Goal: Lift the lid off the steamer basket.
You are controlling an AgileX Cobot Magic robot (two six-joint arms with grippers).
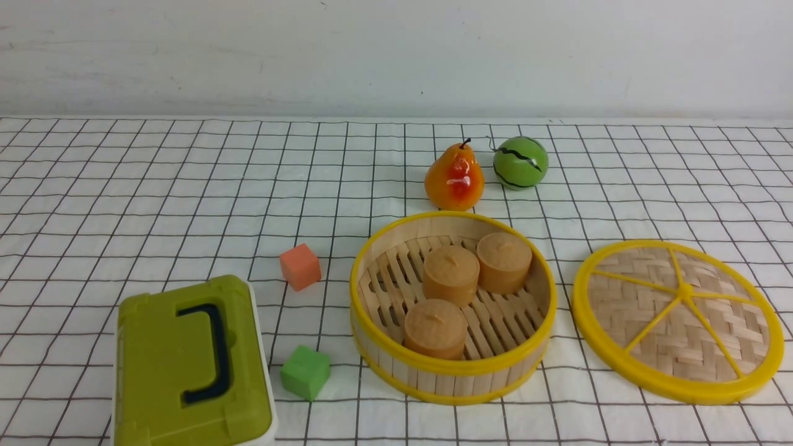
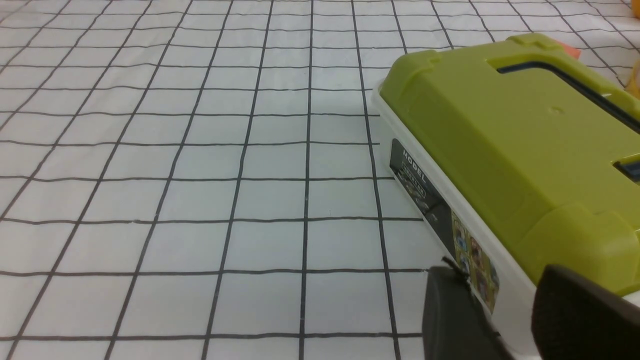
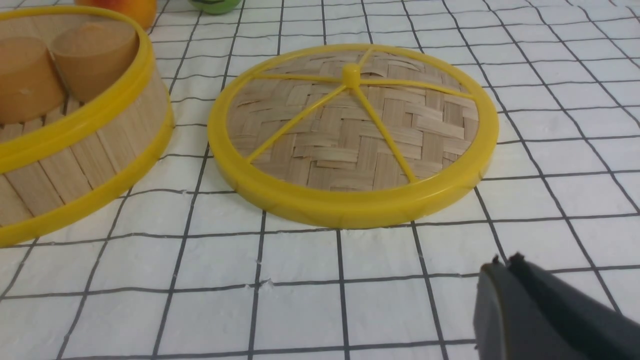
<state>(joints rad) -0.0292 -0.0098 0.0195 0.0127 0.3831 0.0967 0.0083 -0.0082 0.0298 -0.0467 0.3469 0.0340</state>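
Observation:
The steamer basket (image 1: 452, 367) stands uncovered on the checked cloth at centre, with three brown cylinders (image 1: 450, 274) on its slatted floor. The lid (image 1: 678, 319) lies flat on the cloth just right of the basket, apart from it. Neither gripper shows in the front view. In the right wrist view, my right gripper (image 3: 505, 265) is shut and empty, a short way in front of the lid (image 3: 350, 135), with the basket's wall (image 3: 75, 160) beside it. In the left wrist view, my left gripper (image 2: 497, 275) is open and empty, close to the olive-green box.
The olive-green box (image 1: 192, 365) with a dark handle sits at the front left and also shows in the left wrist view (image 2: 500, 140). An orange cube (image 1: 300, 266) and a green cube (image 1: 305, 371) lie between it and the basket. A pear (image 1: 454, 178) and a green ball (image 1: 520, 162) sit behind the basket.

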